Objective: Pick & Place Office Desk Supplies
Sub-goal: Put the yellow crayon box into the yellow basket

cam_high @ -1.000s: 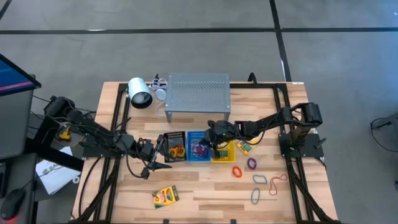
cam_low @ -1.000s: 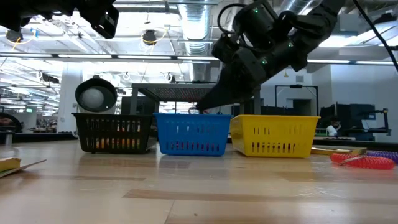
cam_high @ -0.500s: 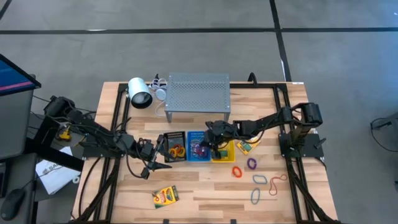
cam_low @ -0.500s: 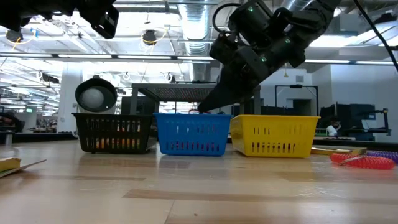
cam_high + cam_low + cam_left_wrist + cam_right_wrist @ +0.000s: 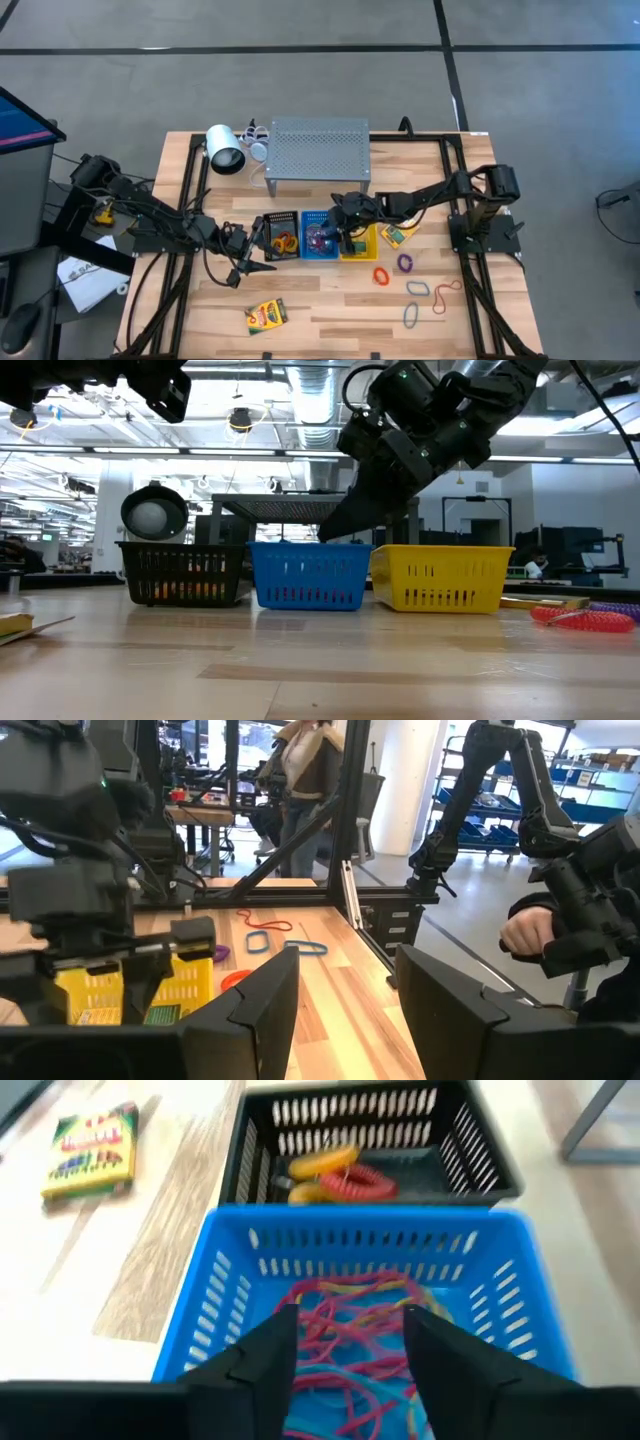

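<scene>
Directly below the right gripper [image 5: 342, 1342], whose two dark fingers stand parted with nothing between them, lies a tangle of rubber bands [image 5: 352, 1332], mostly pink and red with some yellow and blue, on the floor of the blue basket [image 5: 319, 234]. Seen from above, that gripper hovers over the blue basket, which sits between the black basket [image 5: 280, 235] and the yellow basket [image 5: 362, 241] in a row in front of the grey perforated shelf [image 5: 318, 148]. The black basket holds two yellow coiled loops and a red one.

More loops are loose on the wood near the right arm's base: an orange coil [image 5: 381, 275], a purple band [image 5: 405, 263], a blue band [image 5: 417, 289], a red one [image 5: 446, 294] and another blue one [image 5: 410, 315]. A crayon box [image 5: 266, 315] lies well apart, near the table's front edge, and a second [image 5: 392, 236] lies just beside the yellow basket.

The left gripper [image 5: 247, 262] waits in front of the black basket, its fingers apart and empty.

The bands look light, limp and springy; a pinch across one strand, pressed down to the wood, should lift one, though it may snag a neighbour or cling to a pad. The crayon boxes seem stiff and light, best taken across the short side.
</scene>
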